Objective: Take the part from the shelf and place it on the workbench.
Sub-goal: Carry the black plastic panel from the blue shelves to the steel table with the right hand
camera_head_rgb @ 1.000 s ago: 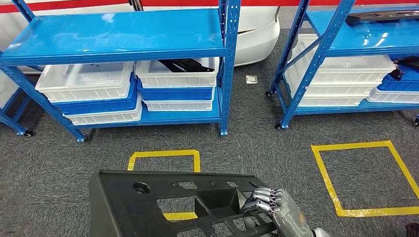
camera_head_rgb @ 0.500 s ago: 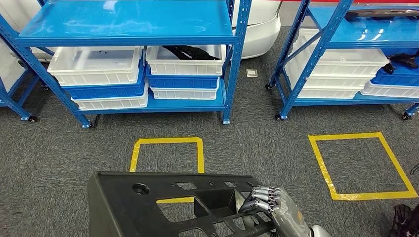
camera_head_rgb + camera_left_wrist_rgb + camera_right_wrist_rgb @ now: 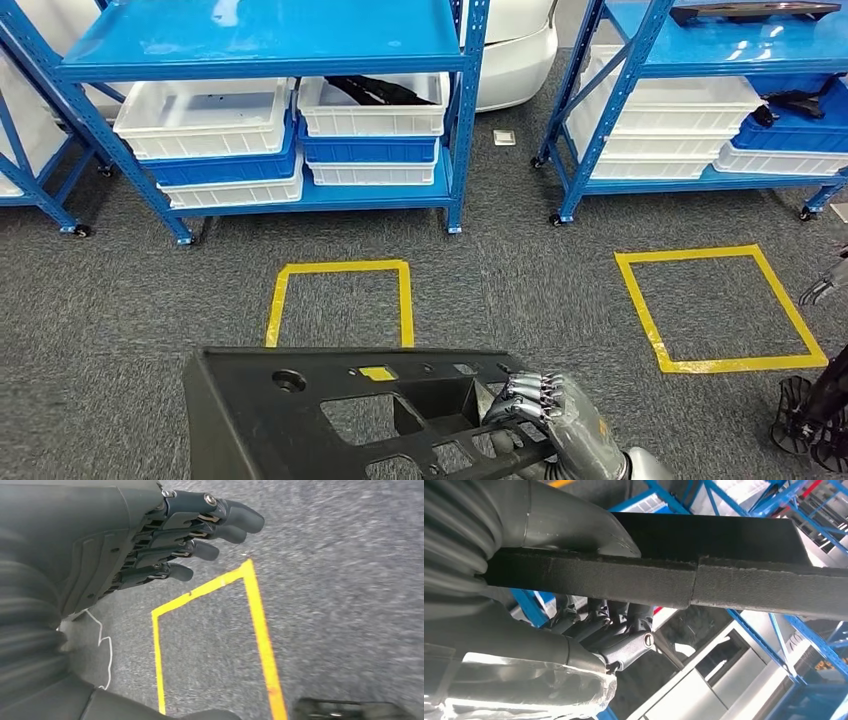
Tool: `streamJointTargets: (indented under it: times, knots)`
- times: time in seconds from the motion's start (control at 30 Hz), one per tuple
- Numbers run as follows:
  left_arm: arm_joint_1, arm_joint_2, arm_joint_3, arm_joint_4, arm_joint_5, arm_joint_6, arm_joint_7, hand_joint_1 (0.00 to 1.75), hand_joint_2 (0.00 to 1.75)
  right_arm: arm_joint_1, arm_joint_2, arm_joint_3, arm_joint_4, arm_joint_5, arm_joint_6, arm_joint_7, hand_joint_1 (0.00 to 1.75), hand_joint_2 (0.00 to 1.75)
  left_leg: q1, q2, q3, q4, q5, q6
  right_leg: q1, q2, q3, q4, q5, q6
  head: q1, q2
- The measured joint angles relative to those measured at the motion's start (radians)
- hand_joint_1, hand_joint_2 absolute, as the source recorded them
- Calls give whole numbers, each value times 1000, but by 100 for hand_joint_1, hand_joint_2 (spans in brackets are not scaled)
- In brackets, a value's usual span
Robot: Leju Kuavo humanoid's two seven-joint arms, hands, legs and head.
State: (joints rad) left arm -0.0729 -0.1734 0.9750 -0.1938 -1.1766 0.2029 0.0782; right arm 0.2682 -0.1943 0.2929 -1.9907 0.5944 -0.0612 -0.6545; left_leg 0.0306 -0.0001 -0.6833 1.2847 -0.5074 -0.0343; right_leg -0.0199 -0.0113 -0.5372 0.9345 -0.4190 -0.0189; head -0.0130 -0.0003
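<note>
Part (image 3: 300, 405), a broad black ribbed moulding judged stiff, bulky and awkward rather than heavy, is carried low above the carpet (image 3: 500, 280), right hand (image 3: 545, 415) gripping its rib edge, left hand (image 3: 165, 540) empty, fingers loosely extended.

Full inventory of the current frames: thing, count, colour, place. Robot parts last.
Part: 1, black, low in the head view, held.
Shelf racks: 2 main ones, blue, across the floor ahead; the edge of another at far left.
Bins: white and blue, stacked on the lower shelves; exact count unclear.
Dark pieces: black, in the upper white bin of the middle rack; more on the right rack.
Tape squares: 2, yellow, on the grey carpet.
Floor plate: 1, pale, between the racks.
Right hand: grips the part's right edge.
Left hand: fingers apart over the carpet, holding nothing.
</note>
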Motion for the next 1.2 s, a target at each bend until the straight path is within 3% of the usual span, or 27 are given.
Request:
streamJointTargets:
  times: [0.03,0.07,0.1,0.13,0.2,0.27,0.3,0.37,0.4,0.43,0.47,0.5,0.53,0.57,0.6,0.67,0.7,0.77,0.8,0.87,0.93,0.97,1.0,1.03,1.1,1.17,1.2]
  knots:
    - [0,2,2,0,3,0,0,0,175,0,0,1,3,2,0,0,175,175,7,0,33,-16,35,-8,-5,0,-21,11,10,8,0,0]
    - [0,3,4,0,6,0,0,0,175,-1,0,3,6,4,0,-1,175,175,14,0,77,-63,49,-18,-9,0,-43,25,18,16,-1,0]
    - [-1,4,7,0,12,1,1,0,175,-4,0,6,9,6,0,-1,175,175,15,-3,128,-130,41,-24,-10,0,-62,40,23,23,-3,0]
    - [-1,4,11,0,18,3,4,0,175,-10,0,10,13,8,1,-2,175,175,15,-4,168,-190,16,-22,-9,0,-76,53,28,31,-3,0]
    - [-1,3,21,0,35,11,10,0,175,-32,2,20,25,10,5,-5,175,175,5,-6,201,-254,-23,-2,-3,0,-89,63,42,50,-2,0]
    - [-2,2,35,0,53,20,14,0,175,-55,4,30,39,10,9,-6,175,175,-3,-2,185,-260,-11,29,-2,0,-97,59,56,69,-2,0]
    - [-2,1,42,0,59,24,14,0,175,-65,5,33,47,9,12,-5,175,175,-6,0,172,-262,2,45,-4,0,-110,72,42,70,-2,0]
    - [-2,0,54,0,62,33,15,0,175,-79,3,36,58,10,15,7,175,175,-8,6,138,-267,32,69,-9,1,-150,154,-36,54,1,0]
    - [-1,0,58,0,60,40,16,0,175,-82,1,34,61,11,18,17,175,175,-10,6,119,-266,46,75,-9,2,-172,221,-86,46,3,0]
    - [0,1,60,0,56,47,21,0,175,-80,-3,30,61,13,21,28,175,175,-12,6,102,-266,60,76,-8,4,-185,287,-118,45,5,0]
    - [0,1,60,0,50,56,30,0,175,-75,-7,24,60,15,23,39,175,175,-14,7,86,-265,74,76,-7,5,-186,338,-128,51,5,0]
    - [0,2,61,0,42,66,44,0,175,-68,-12,17,58,17,27,48,175,175,-16,6,70,-265,88,75,-6,7,-174,363,-119,60,5,0]
    - [0,4,61,0,35,75,60,0,175,-60,-18,10,55,17,30,55,175,175,-18,6,54,-264,101,73,-4,7,-144,351,-98,68,5,0]
    - [0,6,61,0,29,85,77,0,175,-52,-23,2,50,16,35,59,175,175,-20,6,41,-264,114,70,-1,7,-95,304,-80,70,5,0]
    - [0,8,61,0,24,94,93,0,175,-47,-27,-5,42,15,40,62,175,175,-22,6,30,-264,125,67,5,7,-31,227,-81,63,5,0]
    - [0,12,62,0,20,113,118,0,175,-42,-34,-18,26,12,52,65,175,175,-23,9,17,-265,147,56,18,7,71,75,-111,41,4,0]
    - [-1,13,62,-1,21,122,125,0,175,-41,-36,-23,20,11,57,66,175,175,-22,11,15,-268,157,50,24,8,93,32,-126,32,4,0]
    - [0,17,65,-1,24,132,132,0,175,-37,-37,-29,14,10,64,68,175,175,-17,12,12,-273,169,36,20,7,85,16,-118,20,4,0]
    - [1,19,67,-1,25,133,134,0,175,-35,-38,-30,13,9,65,70,175,175,-15,11,8,-265,155,30,14,6,80,14,-107,11,4,0]
    - [3,22,69,-1,26,135,136,0,175,-32,-39,-30,11,10,67,72,175,175,-9,7,-11,-197,73,20,2,3,68,10,-85,-9,2,0]
    - [4,24,70,-1,26,135,137,0,175,-31,-39,-30,11,10,67,73,175,175,-7,5,-36,-73,-21,9,6,0,51,12,-67,-18,1,0]
    - [4,26,71,-1,26,136,137,0,175,-31,-39,-30,11,10,68,74,175,175,-5,4,-40,-23,-38,3,7,0,41,14,-59,-17,1,0]
    - [4,27,72,-1,27,137,137,0,175,-30,-39,-30,11,10,70,74,175,175,-2,4,-31,0,-34,-1,6,0,30,18,-52,-14,0,0]
    - [4,28,73,-1,28,140,137,0,175,-30,-39,-30,11,9,73,74,175,175,1,4,-4,-14,-13,-5,5,0,20,24,-47,-10,0,0]
    - [3,29,74,-1,30,148,137,0,175,-33,-39,-30,11,7,84,74,175,175,7,4,90,-126,21,-9,4,1,-3,41,-40,-3,0,0]
    - [1,29,75,-1,30,162,144,0,175,-43,-38,-30,12,3,97,74,175,175,4,1,155,-227,16,-3,7,1,-22,59,-33,9,0,0]
    - [1,29,75,-1,29,169,149,0,175,-48,-37,-30,12,1,102,74,175,175,0,-1,162,-247,7,4,9,0,-29,63,-28,17,0,0]
